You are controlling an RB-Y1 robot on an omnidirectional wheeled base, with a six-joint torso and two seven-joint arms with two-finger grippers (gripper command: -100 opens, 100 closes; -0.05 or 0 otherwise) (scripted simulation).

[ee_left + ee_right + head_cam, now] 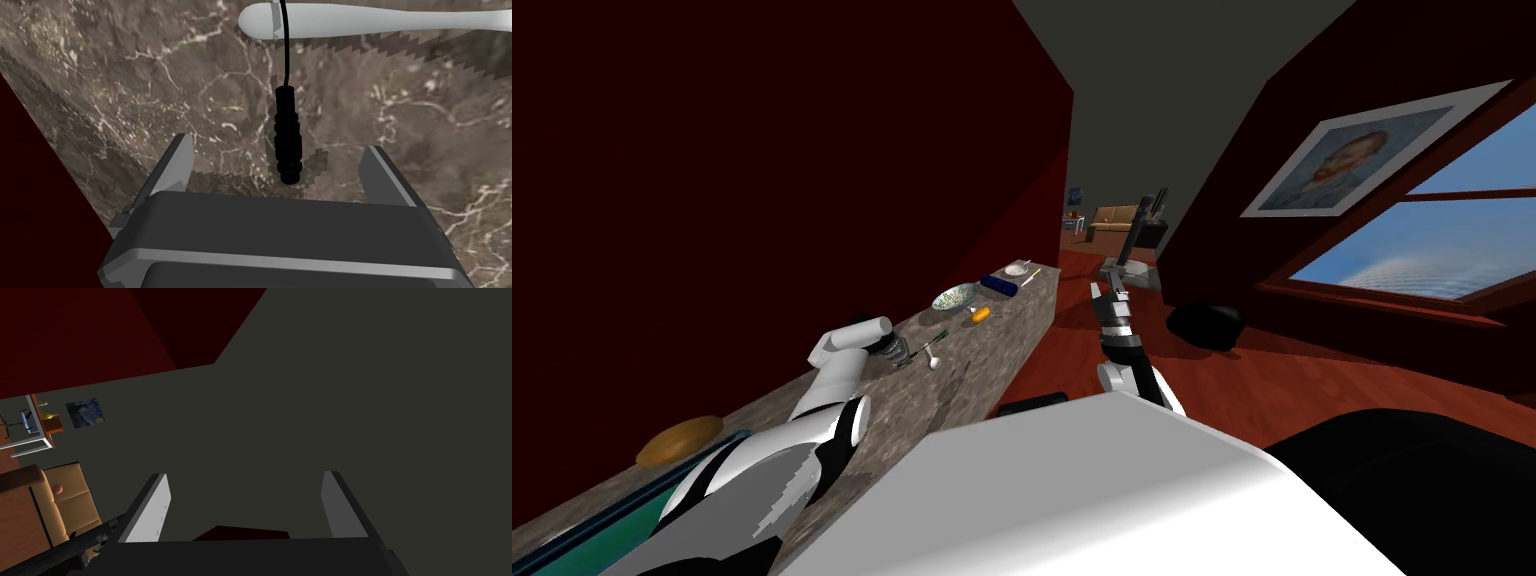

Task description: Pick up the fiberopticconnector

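The left gripper (277, 142) hung low over the marble counter (125, 75), its 2 fingers (177, 165) spread wide with nothing in them. The fiberopticconnector (287, 135) lay flat on the counter right between them, closer to neither side as far as I could tell.

I'd say this was the line-up just before the grasp. The next move probably needed a small drop and then a squeeze across the black ribbed barrel, which looked narrow enough to slip.

Its long axis ran straight away from the gripper body. The plug end pointed back at the hand, and the thin cable (285, 50) led off toward a white spoon (360, 20) lying crosswise just beyond.

Farther along the counter sat a patterned bowl (953, 297). The right gripper (245, 474) was up off to the side over the floor, also wide open and empty.
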